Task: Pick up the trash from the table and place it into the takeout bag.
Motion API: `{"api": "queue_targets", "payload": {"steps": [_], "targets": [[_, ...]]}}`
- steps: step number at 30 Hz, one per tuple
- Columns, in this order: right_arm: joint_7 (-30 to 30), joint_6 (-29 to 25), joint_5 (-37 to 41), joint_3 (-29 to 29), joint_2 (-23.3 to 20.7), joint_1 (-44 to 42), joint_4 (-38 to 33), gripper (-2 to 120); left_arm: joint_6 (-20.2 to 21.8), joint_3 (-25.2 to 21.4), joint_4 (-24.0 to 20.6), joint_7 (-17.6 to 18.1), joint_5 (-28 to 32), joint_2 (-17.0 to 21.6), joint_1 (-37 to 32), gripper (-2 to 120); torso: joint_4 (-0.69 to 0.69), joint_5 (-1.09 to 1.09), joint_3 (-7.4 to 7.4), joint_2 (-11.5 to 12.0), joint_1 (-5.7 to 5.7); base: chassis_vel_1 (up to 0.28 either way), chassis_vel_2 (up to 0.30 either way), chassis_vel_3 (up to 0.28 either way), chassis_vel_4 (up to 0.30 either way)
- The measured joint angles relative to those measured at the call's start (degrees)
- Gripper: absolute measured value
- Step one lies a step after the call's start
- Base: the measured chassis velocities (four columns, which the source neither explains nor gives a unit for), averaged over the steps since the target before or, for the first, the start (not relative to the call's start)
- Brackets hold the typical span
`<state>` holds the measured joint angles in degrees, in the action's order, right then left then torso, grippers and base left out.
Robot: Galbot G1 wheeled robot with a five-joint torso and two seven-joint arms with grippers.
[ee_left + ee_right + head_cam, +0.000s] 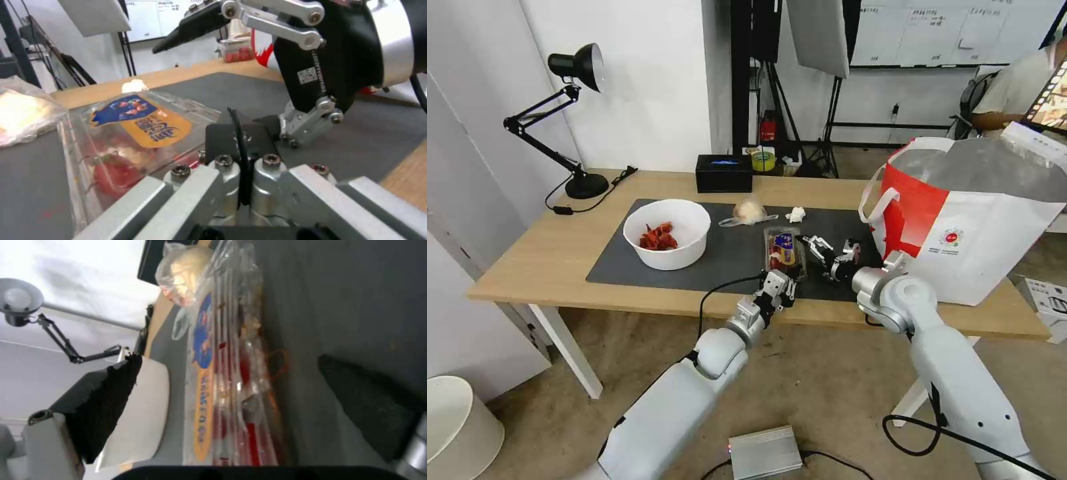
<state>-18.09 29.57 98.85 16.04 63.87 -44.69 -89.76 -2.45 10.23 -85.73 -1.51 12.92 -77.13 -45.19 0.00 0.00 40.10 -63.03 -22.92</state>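
Note:
The clear clamshell box [784, 250] with red scraps lies on the dark mat [627, 267] of the table [540, 253], shown close in the left wrist view [133, 133] and the right wrist view [222, 380]. My left gripper [784, 280] [240, 133] is shut at the box's near corner, pads pressed together. My right gripper [830, 250] [229, 360] is open just right of the box, fingers spread towards it. Farther back are a white bowl [666, 233] of red shells, a clear bag [749, 212] with a beige lump and a crumpled tissue [796, 215]. The takeout bag [974, 227] stands open at the right.
A black desk lamp [577, 80] stands at the table's back left and a black box [724, 173] at the back edge. A white bin [454, 427] and a silver box [764, 452] are on the floor. A person [1014, 87] sits behind the bag.

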Motion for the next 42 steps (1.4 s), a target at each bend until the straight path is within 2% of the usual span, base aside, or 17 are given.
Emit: {"api": "queue_targets", "payload": {"steps": [13,18,22,23,27,28,32,33,37,38,42], "targets": [[1.0,1.0,-4.1,-1.3,0.4,1.4,1.4,100,-0.1,0.4,0.4,-0.2,0.0,-0.3,-0.3,0,0.00,-0.01,-0.01,0.0,0.02,0.000,0.000,0.000,0.000],[0.7,1.4,-5.1,-1.3,0.4,1.5,1.5,92,-0.1,0.5,0.4,-0.2,0.0,-0.5,-0.3,0,0.00,0.00,-0.01,0.0,0.01,0.000,0.000,0.000,0.000],[0.6,1.5,-6.0,-1.3,0.2,1.2,1.6,74,-0.2,0.6,0.4,-0.2,-0.1,-0.6,-0.3,0,-0.01,0.00,0.00,0.0,0.01,0.000,0.000,0.000,0.000],[0.6,1.5,-6.0,-1.3,0.2,1.2,1.6,74,-0.2,0.6,0.4,-0.2,-0.1,-0.6,-0.3,0,-0.01,0.00,0.00,0.0,0.01,0.000,0.000,0.000,0.000],[0.6,1.6,-6.6,-1.5,0.2,1.1,1.7,56,-0.2,0.6,0.4,-0.2,-0.1,-0.7,-0.3,0,0.00,0.02,0.01,0.0,-0.01,0.000,0.000,0.000,0.000],[0.6,1.6,-6.6,-1.5,0.2,1.1,1.7,56,-0.2,0.6,0.4,-0.2,-0.1,-0.7,-0.3,0,0.00,0.02,0.01,0.0,-0.01,0.000,0.000,0.000,0.000],[0.7,1.7,-7.0,-1.6,0.5,1.1,1.9,38,-0.2,0.6,0.4,-0.2,-0.2,-0.7,-0.7,0,0.02,0.02,0.02,0.0,-0.01,0.000,0.000,0.000,0.000],[0.7,1.7,-7.0,-1.6,0.5,1.1,1.9,38,-0.2,0.6,0.4,-0.2,-0.2,-0.7,-0.7,0,0.02,0.02,0.02,0.0,-0.01,0.000,0.000,0.000,0.000],[0.9,1.7,-7.5,-1.6,0.7,1.1,2.1,20,-0.2,0.5,0.2,-0.3,-0.3,-0.7,-1.0,0,0.02,0.01,0.01,0.0,-0.01,0.000,0.000,0.000,0.000],[0.9,1.7,-7.5,-1.6,0.7,1.1,2.1,20,-0.2,0.5,0.2,-0.3,-0.3,-0.7,-1.0,0,0.02,0.01,0.01,0.0,-0.01,0.000,0.000,0.000,0.000],[1.2,1.4,-7.7,-1.6,0.8,1.0,2.0,2,-0.2,0.4,0.1,-0.3,-0.3,-0.9,-1.1,0,0.01,0.01,0.01,0.0,-0.01,0.000,0.000,0.000,0.000]]}}
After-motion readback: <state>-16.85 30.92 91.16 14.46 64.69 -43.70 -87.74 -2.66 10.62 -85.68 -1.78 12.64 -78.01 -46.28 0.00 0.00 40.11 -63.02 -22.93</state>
